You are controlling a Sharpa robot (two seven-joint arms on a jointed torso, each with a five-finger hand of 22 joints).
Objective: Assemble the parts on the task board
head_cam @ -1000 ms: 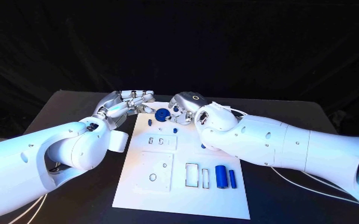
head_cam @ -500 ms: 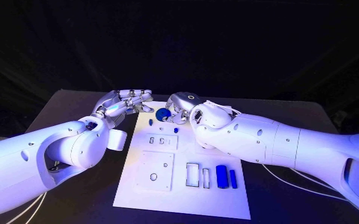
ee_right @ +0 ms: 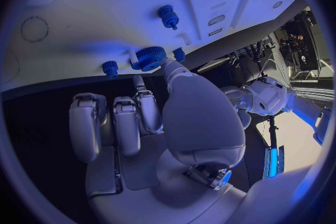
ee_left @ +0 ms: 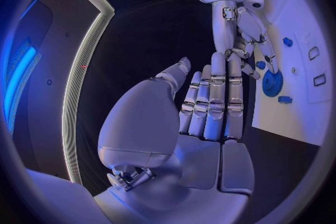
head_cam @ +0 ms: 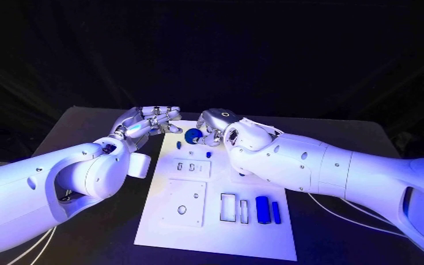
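Head view: right hand (head_cam: 215, 127) thumb touches the blue gear (head_cam: 193, 134) at the board's (head_cam: 212, 240) twelve o'clock end, likely to seat it; left hand (head_cam: 150, 119) hovers, fingers straight, holding nothing.

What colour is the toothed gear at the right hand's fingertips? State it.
Blue. The gear shows best in the right wrist view, at the right hand fingertips.

One white task board (head_cam: 216, 240), two silver hands — left (head_cam: 152, 119), right (head_cam: 215, 125) — one large blue gear (head_cam: 193, 134), smaller blue gears, two blue bars (head_cam: 267, 210).
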